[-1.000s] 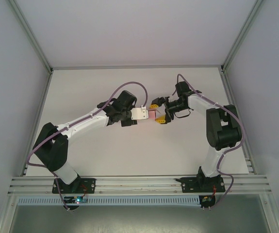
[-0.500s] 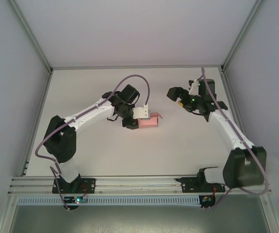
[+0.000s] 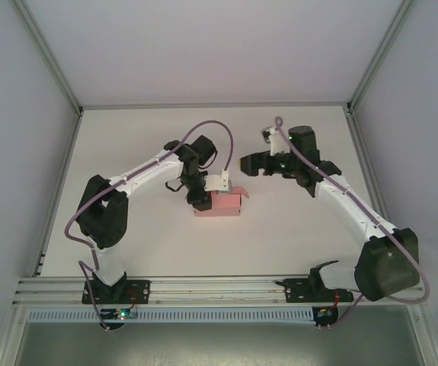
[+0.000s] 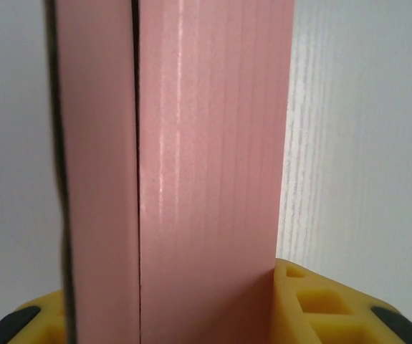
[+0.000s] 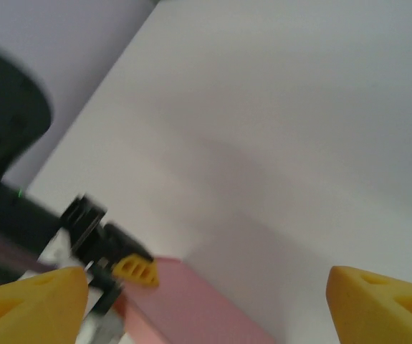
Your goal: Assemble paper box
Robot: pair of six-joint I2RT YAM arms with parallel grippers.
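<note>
Hold box steady mid-frame over surface in top view w/ L claw pinching its wall, then ease spread, empty R claw from upper right onto loose flap, w/o shoving box sideways.

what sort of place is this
Probably a lab robot test cell: a white tabletop boxed in by aluminium frame rails and pale wall panels, with a white-and-black left robot arm and matching right robot arm bolted at its near edge, and a pink card box.
</note>
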